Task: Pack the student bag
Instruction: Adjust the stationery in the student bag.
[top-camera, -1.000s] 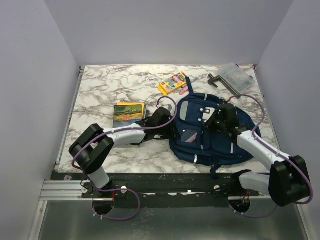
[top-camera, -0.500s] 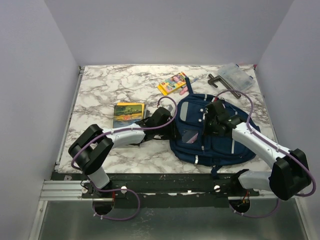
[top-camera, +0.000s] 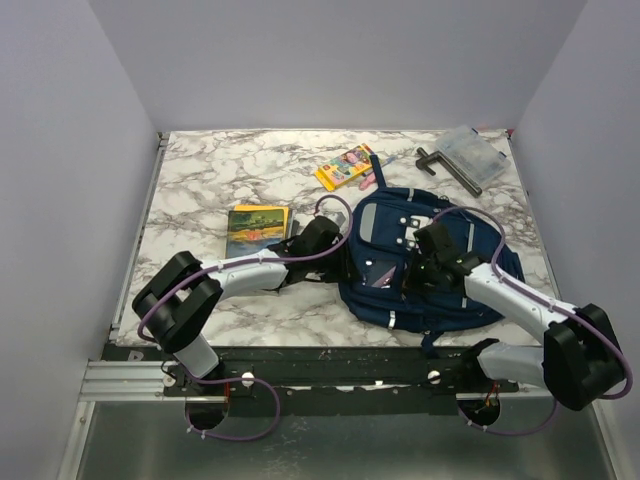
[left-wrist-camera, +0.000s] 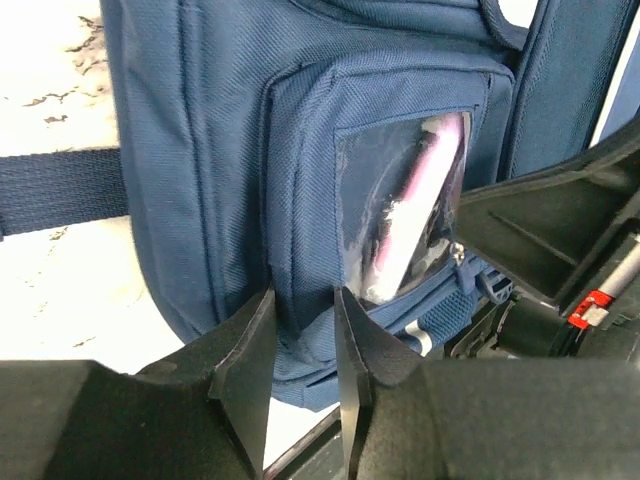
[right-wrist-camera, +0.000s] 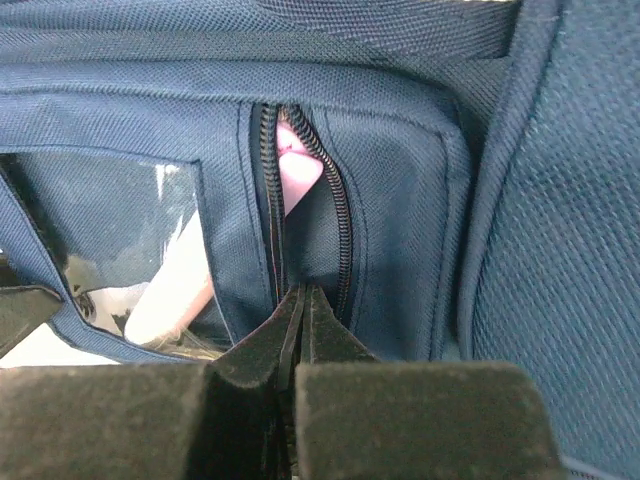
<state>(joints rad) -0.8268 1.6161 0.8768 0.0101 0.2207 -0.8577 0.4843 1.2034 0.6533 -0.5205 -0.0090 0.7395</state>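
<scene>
The student bag (top-camera: 470, 290) – a large navy blue fabric backpack with light grey front panels – lies flat, front side up, on the right half of the white marble-patterned table (top-camera: 200, 180), nearer the near edge than the far one.

The left gripper (left-wrist-camera: 302, 295) sits at the bag's left side, low over the table. Its two dark fingers are drawn in to a narrow gap, with the stitched edge of a small front pocket pinched between them. That pocket has a clear plastic window (left-wrist-camera: 400, 210), and a pink, stick-shaped object (left-wrist-camera: 425, 185) shows through it.

The right gripper (right-wrist-camera: 298, 297) is down on the middle of the bag's front. Its fingertips are pressed tightly together at the near end of a dark zip (right-wrist-camera: 268, 200), which stands partly open beyond them. Whether the zip's puller is caught between the tips cannot be told – they cover that spot. Pink shows through the gap in the zip.

On the table to the left of the bag lies a yellow-edged book with a dark green cover (top-camera: 257, 228). Beyond the bag's far edge lies a yellow crayon box (top-camera: 345, 167). At the far right corner are a clear plastic case (top-camera: 472, 150) and, just beside it, a dark T-shaped tool (top-camera: 452, 168).
</scene>
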